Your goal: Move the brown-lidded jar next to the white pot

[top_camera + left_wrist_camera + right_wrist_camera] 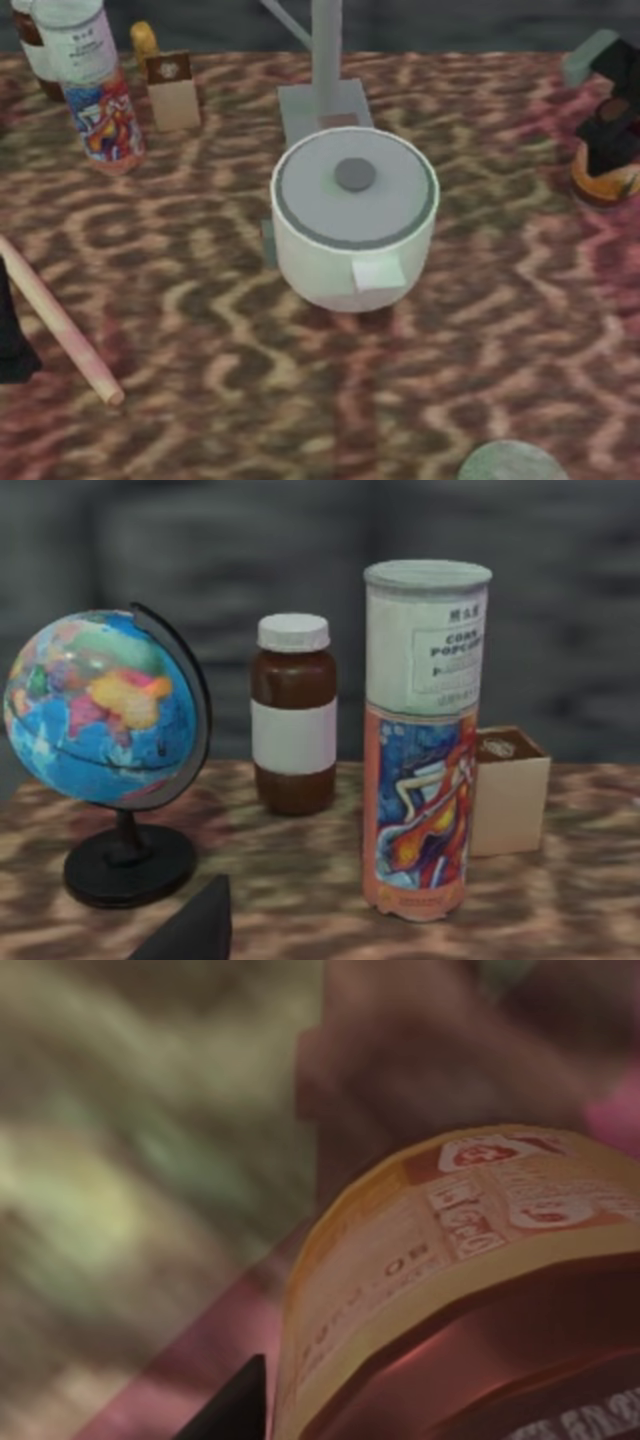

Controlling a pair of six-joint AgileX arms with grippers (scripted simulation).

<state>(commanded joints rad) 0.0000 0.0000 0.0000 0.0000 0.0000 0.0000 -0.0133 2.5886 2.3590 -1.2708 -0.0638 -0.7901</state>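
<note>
1. Left edge: the left arm [12, 340] sits parked beside a wooden rod [60, 322]; I cannot tell how its jaws stand.
2. Back left: a tall canister [92, 80] and a small box [172, 88], lids on.
3. Centre: the white pot [352, 215], lidded, a grey stand right behind it, bare cloth on the other sides.
4. Right edge: the right gripper [607, 128] pinches the brown-lidded jar [603, 182], well apart from the pot.

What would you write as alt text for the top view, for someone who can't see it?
A large white pot with a grey lid stands mid-table on a brown patterned cloth; at the right edge the right gripper is at the brown-lidded jar, well apart from the pot. A tall colourful canister stands far left, a wooden stick lower left.
</note>
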